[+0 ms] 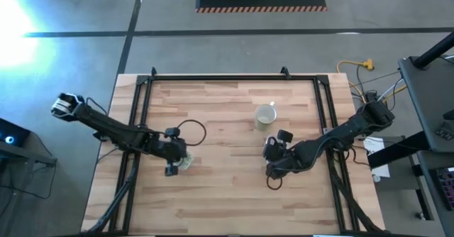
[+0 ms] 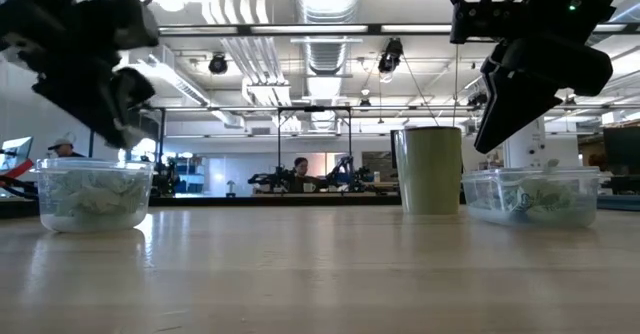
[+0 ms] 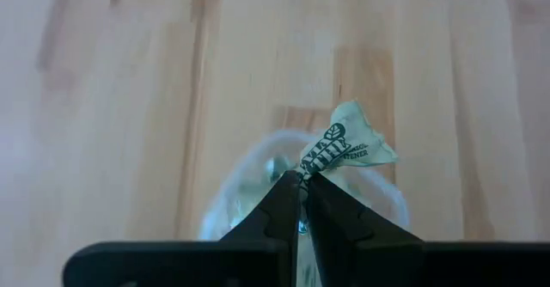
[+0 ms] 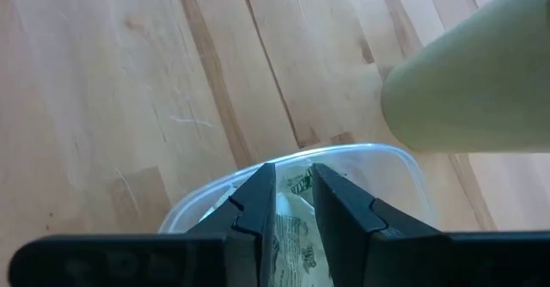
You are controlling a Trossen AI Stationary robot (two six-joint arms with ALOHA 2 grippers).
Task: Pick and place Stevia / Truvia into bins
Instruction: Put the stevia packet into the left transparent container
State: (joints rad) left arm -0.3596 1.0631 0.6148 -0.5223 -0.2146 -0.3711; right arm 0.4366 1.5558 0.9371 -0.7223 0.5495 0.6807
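A green-and-white Stevia packet [image 3: 344,145] is pinched by one corner between the clenched fingers of the left gripper [image 3: 301,184], with the round clear bin [image 2: 92,194] lying directly beneath the fingertips and already holding other packets. The step in hand is judged to be the drop into that bin: the fingers are best kept centred over the rim and lowered a little before being parted, so that the light paper is not carried outside the wall. The right gripper [image 4: 292,188] is held above the rounded-rectangular bin [image 4: 391,171], just beside the pale green mug [image 1: 266,115], with its fingers slightly apart; a packet [image 4: 296,227] shows between them, but whether it is gripped or merely lies in the bin below cannot be told. Both bins stand on the wooden desk [image 1: 227,187], well apart.
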